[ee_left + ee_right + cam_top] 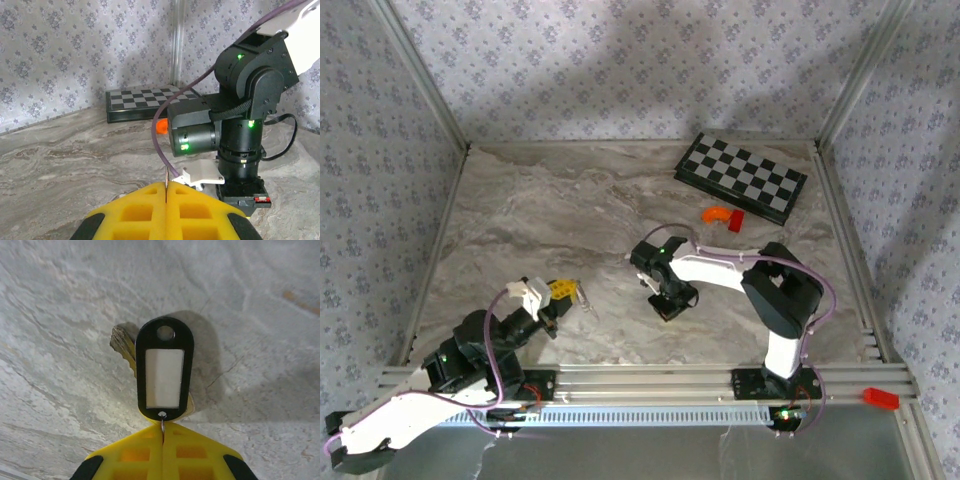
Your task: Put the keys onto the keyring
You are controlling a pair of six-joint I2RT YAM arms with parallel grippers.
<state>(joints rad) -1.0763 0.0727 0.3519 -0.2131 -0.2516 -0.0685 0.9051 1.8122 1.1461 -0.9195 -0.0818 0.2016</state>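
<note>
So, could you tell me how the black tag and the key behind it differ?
The tag is black with a white label and in full view; the key is dull metal, mostly hidden behind it. The tag points straight away from the right gripper; the key angles left. Both meet at its shut tips.

Grey-beige marbled table (540, 220). Carries a folded chessboard (742, 177) lying flat at the far right corner. Bears, just on the near side of that board, an orange curved piece (715, 213) and a small red block (736, 222), close beside each other, red to the right.
</note>
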